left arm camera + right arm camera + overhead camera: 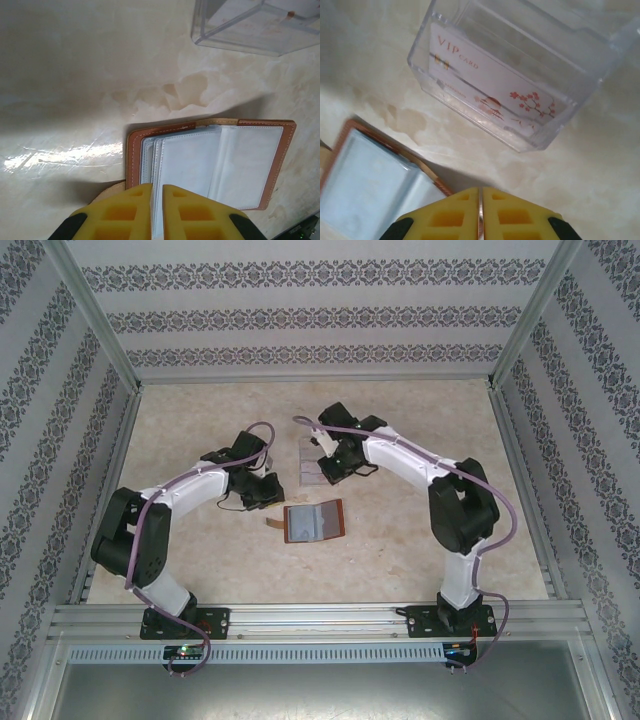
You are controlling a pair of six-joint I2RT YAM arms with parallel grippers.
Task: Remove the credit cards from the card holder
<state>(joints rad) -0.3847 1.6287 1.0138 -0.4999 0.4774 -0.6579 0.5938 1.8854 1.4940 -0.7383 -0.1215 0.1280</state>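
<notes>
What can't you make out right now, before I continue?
- Left wrist: card holder near edge hidden by left gripper; what its stacked sleeves hold is unclear.
- Right wrist: card holder blurred, cut off by frame.
- Top external: tray contents too small.

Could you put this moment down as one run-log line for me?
card holder: open on table | VIP card: in clear tray | left tool: shut, by card holder | right tool: shut, near clear tray
</notes>
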